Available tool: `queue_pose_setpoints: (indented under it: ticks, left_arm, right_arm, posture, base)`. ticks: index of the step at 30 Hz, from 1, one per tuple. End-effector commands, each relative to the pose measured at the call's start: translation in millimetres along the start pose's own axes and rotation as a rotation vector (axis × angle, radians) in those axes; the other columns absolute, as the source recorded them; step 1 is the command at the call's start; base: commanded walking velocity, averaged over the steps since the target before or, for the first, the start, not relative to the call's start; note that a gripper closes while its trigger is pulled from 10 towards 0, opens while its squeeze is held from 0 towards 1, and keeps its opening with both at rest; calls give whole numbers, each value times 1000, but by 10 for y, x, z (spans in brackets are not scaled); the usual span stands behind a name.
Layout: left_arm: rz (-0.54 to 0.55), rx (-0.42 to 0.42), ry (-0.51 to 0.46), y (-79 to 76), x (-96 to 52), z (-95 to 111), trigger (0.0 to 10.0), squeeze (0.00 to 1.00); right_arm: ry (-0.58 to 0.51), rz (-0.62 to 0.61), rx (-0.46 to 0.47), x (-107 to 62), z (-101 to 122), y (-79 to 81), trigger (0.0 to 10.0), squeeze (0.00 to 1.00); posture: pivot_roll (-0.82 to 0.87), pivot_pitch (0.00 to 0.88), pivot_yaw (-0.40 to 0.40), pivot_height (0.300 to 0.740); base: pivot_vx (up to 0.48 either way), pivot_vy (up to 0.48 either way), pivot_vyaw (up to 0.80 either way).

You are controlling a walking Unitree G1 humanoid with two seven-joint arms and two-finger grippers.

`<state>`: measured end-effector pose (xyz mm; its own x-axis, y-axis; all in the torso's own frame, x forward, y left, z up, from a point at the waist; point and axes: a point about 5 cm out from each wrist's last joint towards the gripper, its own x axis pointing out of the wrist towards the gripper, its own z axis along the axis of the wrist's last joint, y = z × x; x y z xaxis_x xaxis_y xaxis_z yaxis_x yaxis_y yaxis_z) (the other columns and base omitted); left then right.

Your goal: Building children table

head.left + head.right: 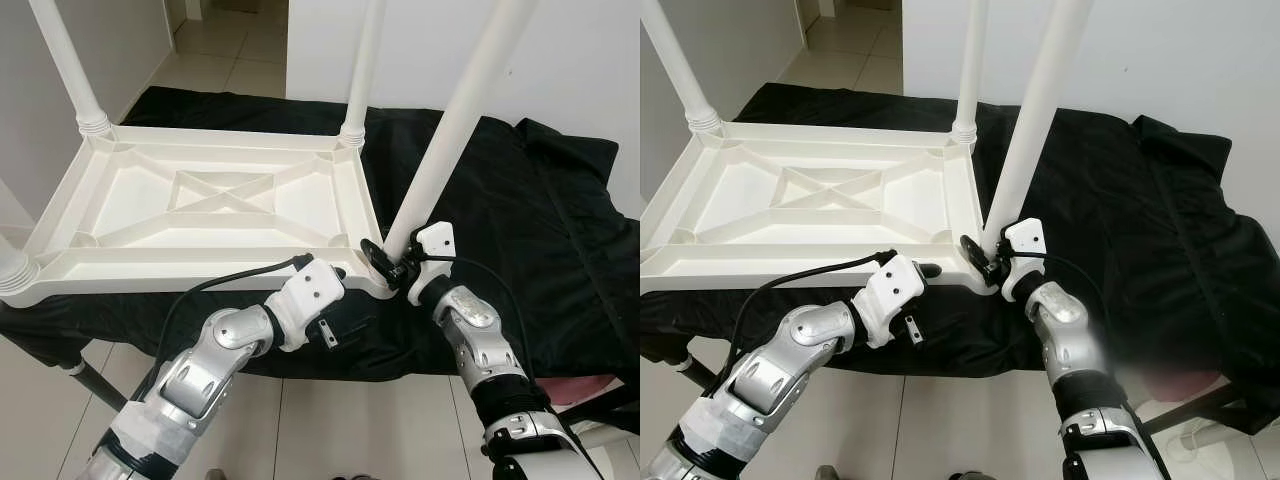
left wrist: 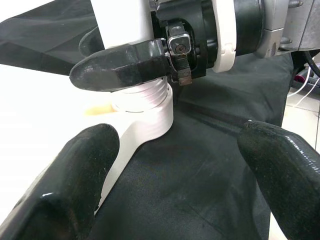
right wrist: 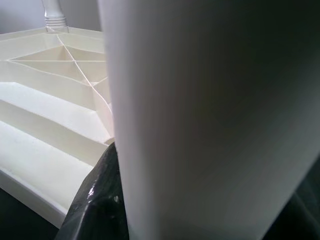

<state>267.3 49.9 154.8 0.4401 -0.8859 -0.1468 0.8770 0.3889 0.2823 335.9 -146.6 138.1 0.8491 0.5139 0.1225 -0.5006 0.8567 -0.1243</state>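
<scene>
1. We see the white tabletop (image 1: 200,205) upside down on the black-draped counter (image 1: 520,200), several legs already standing in its corners
2. Our right claw (image 1: 385,262) is clamped on the near leg (image 1: 440,150) at its socket; seating looks unfinished
3. Our left claw (image 1: 335,325) waits beside, fingers apart

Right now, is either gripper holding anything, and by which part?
The right gripper is shut on the white table leg near its threaded base, at the tabletop's corner. The left gripper is open, holding nothing.
</scene>
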Motion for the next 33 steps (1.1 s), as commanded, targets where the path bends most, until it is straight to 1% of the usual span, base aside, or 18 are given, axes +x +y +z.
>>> queue_pose_setpoints:
  ticks: [1, 2, 3, 5, 7, 11, 14, 16, 17, 19, 20, 22, 23, 24, 26, 28, 31, 33]
  left_arm:
    - [-58, 6, 6, -59, 1, -15, 10000, 0]
    - [-56, 6, 6, -58, 2, -15, 10000, 0]
    - [-56, 6, 6, -58, 2, -15, 10000, 0]
    - [-56, 6, 5, -60, 1, -13, 10000, 0]
    - [-55, 6, 5, -60, 0, -13, 10000, 0]
    - [-45, 8, 11, -50, 5, -27, 10000, 0]
    - [-37, 10, 15, -51, 3, -40, 10000, 0]
    - [-36, 9, 16, -57, -2, -44, 10000, 0]
    - [-36, 9, 16, -57, -2, -44, 10000, 0]
    - [-35, 7, 17, -61, -8, -47, 10000, 0]
    - [-34, 5, 17, -62, -10, -49, 10000, 0]
    - [-34, 5, 17, -62, -10, -49, 10000, 0]
    - [-32, 5, 18, -60, -10, -51, 10000, 0]
    - [-32, 5, 18, -60, -10, -51, 10000, 0]
    - [-26, 3, 16, -43, -13, -46, 10000, 0]
    - [-26, 3, 16, -43, -13, -46, 10000, 0]
    - [-27, 7, 15, -26, -14, -35, 10000, 0]
    - [-27, 7, 15, -17, -15, -33, 10000, 0]
  right_arm:
    - [44, -11, 15, -57, -106, 23, 7333, 0]
    - [44, -33, 23, -58, -107, 29, 10000, 0]
    - [44, -33, 23, -58, -107, 29, 10000, 0]
    - [54, -118, -23, -52, -103, 12, 10000, 0]
    - [66, -182, -20, -48, -109, 2, 10000, 0]
    - [83, -245, -9, -48, -119, 3, 10000, 0]
    - [103, -396, 24, -81, -118, 34, 10000, 0]
    - [97, -483, 49, -117, -107, 90, 10000, 0]
    - [97, -483, 49, -117, -107, 90, 10000, 0]
    - [79, -575, 55, -158, -95, 171, 10000, 0]
    - [64, -653, 41, -197, -79, 200, 10000, 0]
    - [64, -653, 41, -197, -79, 200, 10000, 0]
    - [69, -717, 50, -224, -90, 250, 10000, 0]
    - [69, -717, 50, -224, -90, 250, 10000, 0]
    - [55, -748, 64, -199, -86, 319, 10000, 0]
    - [55, -748, 64, -199, -86, 319, 10000, 0]
    - [40, -778, 66, -201, -52, 247, 10000, 0]
    - [35, -777, 69, -203, -34, 245, 10000, 0]
  posture:
    - [8, 64, -62, 740]
    - [7, 65, -62, 740]
    - [7, 65, -62, 740]
    - [6, 66, -62, 740]
    - [5, 67, -61, 740]
    - [2, 69, -62, 740]
    - [1, 75, -64, 740]
    - [1, 77, -67, 740]
    - [1, 77, -67, 740]
    - [3, 80, -69, 740]
    - [3, 81, -70, 740]
    - [3, 81, -70, 740]
    - [4, 82, -70, 740]
    - [4, 82, -70, 740]
    - [-3, 86, -57, 740]
    - [-3, 86, -57, 740]
    - [-3, 88, -45, 740]
    - [-3, 88, -45, 740]
  base:
    - [0, 0, 0]
    - [0, 0, 0]
    - [0, 0, 0]
    - [0, 0, 0]
    - [0, 0, 0]
    - [0, 0, 0]
    - [0, 0, 0]
    - [0, 0, 0]
    - [0, 0, 0]
    - [0, 0, 0]
    - [0, 0, 0]
    - [0, 0, 0]
    - [0, 0, 0]
    - [0, 0, 0]
    - [0, 0, 0]
    - [0, 0, 0]
    - [0, 0, 0]
    - [0, 0, 0]
